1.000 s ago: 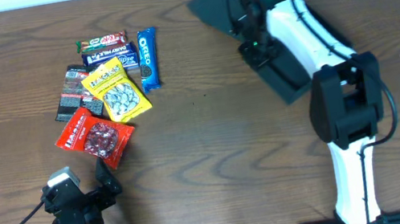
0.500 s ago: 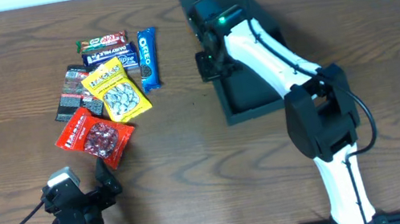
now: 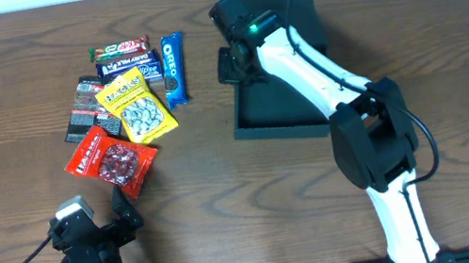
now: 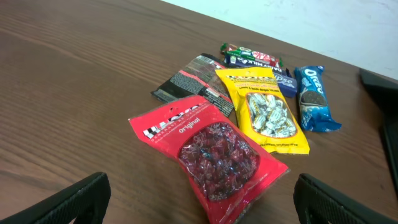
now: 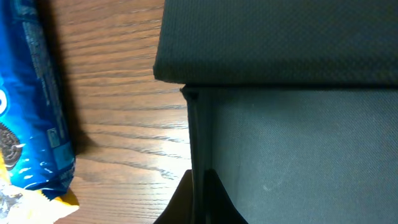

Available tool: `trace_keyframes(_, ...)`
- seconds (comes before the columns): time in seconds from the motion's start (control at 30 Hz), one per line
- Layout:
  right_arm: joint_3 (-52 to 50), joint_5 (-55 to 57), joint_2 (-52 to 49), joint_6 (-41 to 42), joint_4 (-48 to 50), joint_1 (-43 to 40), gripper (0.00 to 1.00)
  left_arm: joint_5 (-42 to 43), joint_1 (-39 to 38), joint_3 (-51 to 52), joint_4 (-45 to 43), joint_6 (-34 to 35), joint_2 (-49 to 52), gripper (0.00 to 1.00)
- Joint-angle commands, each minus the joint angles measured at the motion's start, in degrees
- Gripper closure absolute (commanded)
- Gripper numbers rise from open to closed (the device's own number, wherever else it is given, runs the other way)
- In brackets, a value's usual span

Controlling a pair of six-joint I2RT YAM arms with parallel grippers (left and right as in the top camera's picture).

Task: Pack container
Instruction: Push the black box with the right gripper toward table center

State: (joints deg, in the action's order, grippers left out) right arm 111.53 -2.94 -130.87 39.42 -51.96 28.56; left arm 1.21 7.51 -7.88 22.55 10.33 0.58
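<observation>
The container is a shallow dark box lying open right of centre, its flap lid spread flat behind it. My right gripper is shut on the container's left wall, one finger outside and the other inside. The box floor looks bare where it shows. My left gripper rests open near the front left edge, with nothing between its fingers. Just ahead of it lies a red candy packet.
A cluster of snacks sits at the left: the red packet, a yellow packet, a blue Oreo pack, a black packet and two bars. The Oreo pack lies close to the container's left side.
My right arm has pulled the container left toward the snacks and turned it squarer to the table. The left arm and the snacks have stayed still.
</observation>
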Motion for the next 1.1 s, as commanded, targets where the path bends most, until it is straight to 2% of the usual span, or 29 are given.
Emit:
trace_keyframes(0.0, -0.1, -1.6, 0.0, -1.4, 1.2, 2.0, 0.98, -0.6, 0.3, 1.1, 0.4, 0.0, -0.3, 0.05)
trace_keyframes(0.13, -0.1, -1.5, 0.0, -6.4, 1.6, 3.3, 0.99, -0.6, 0.3, 1.1, 0.4, 0.0, -0.3, 0.05)
trace_keyframes(0.43, -0.1, -0.3, 0.0, -9.7, 0.8, 3.5, 0.97, -0.6, 0.3, 1.1, 0.4, 0.0, -0.3, 0.05)
trace_keyframes(0.47, -0.1, -0.3, 0.0, -9.7, 0.8, 3.5, 0.68, -0.6, 0.3, 1.1, 0.4, 0.0, -0.3, 0.05)
trace_keyframes(0.5, -0.1, -0.3, 0.0, -9.7, 0.8, 3.5, 0.50, -0.6, 0.3, 1.1, 0.3, 0.0, -0.3, 0.04)
trace_keyframes(0.53, 0.0, -0.3, 0.1, -9.7, 0.7, 3.5, 0.40, -0.6, 0.3, 1.1, 0.4, 0.0, -0.3, 0.05)
trace_keyframes(0.57, 0.5, -0.5, 0.2, -9.7, 0.1, 3.4, 0.35, -0.6, 0.3, 1.1, 0.4, 0.0, -0.3, 0.04)
trace_keyframes(0.6, 1.4, -0.5, 0.3, -9.7, -0.9, 3.2, 0.24, -0.5, 0.3, 1.1, 0.4, 0.0, -0.3, 0.05)
trace_keyframes(0.73, 9.1, -0.5, 3.2, -10.5, -7.0, 2.3, 0.03, -0.6, 0.3, 1.1, 0.4, 0.0, -0.3, 0.05)
trace_keyframes(0.87, 16.1, -0.3, 9.2, -18.7, -6.9, 1.3, 0.01, -0.6, 0.3, 1.1, 0.4, 0.0, -0.3, 0.05)
trace_keyframes(1.0, 17.0, 0.2, 14.4, -27.0, -3.6, 0.6, 0.01, -0.6, 0.3, 1.1, 0.4, 0.0, -0.3, 0.05)
trace_keyframes(1.07, 17.0, 2.3, 16.2, -28.4, -2.9, 0.0, 0.01, -0.6, 0.3, 1.1, 0.4, 0.0, -0.3, 0.04)
